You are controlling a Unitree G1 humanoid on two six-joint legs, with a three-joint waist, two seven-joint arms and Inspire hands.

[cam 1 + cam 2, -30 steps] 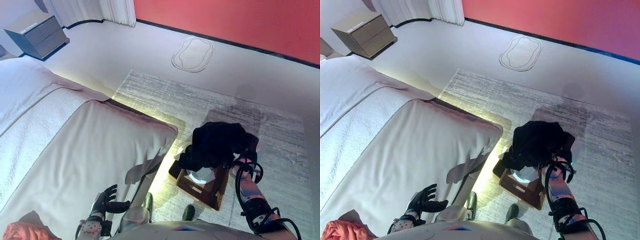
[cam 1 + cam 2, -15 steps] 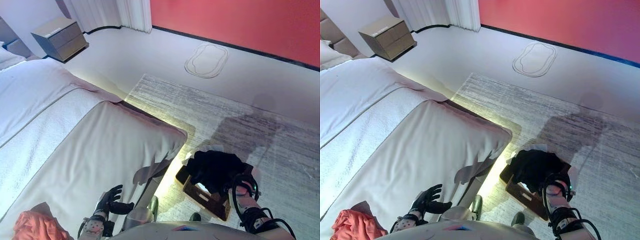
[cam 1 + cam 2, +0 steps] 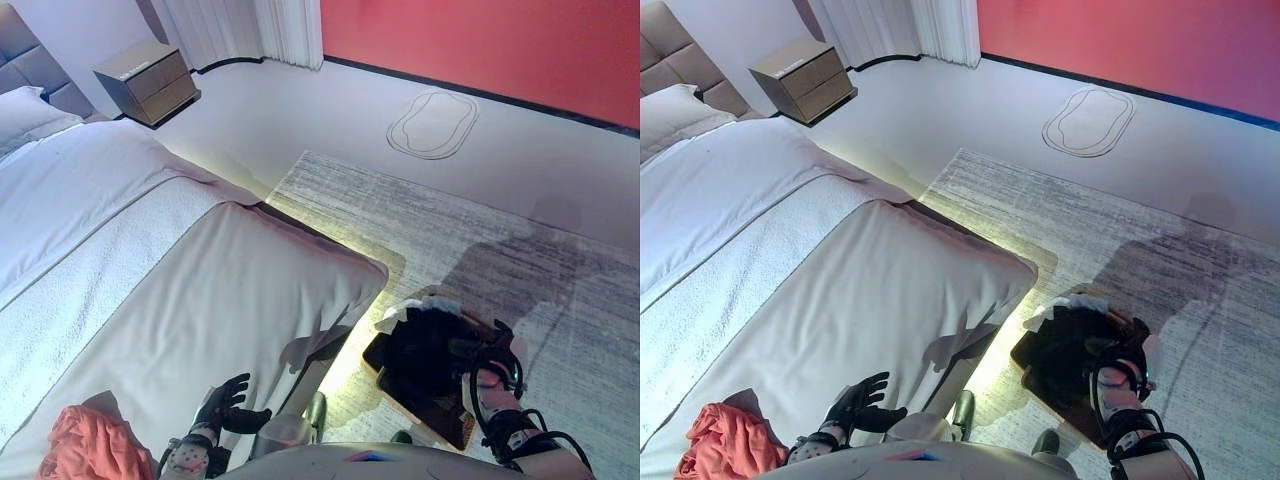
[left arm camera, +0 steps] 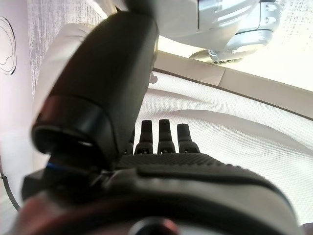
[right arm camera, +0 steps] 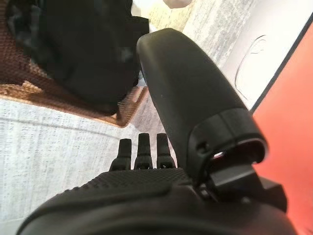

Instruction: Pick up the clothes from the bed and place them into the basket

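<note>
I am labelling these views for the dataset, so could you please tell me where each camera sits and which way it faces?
Left eye: on the head, looking down at the bed, rug and basket; both hands show.
Right eye: beside it, same scene; orange cloth lies by the left hand.
Left wrist: along the left hand, straight fingers over the bed.
Right wrist: along the right hand, facing black clothes in the basket.
Both wrist views share the rug.

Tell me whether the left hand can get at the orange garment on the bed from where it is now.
Probably yes. The left hand hovers open over the bed, and the orange garment lies bunched on the cover just to its left with nothing between them. It would only need a short sideways reach.
</note>
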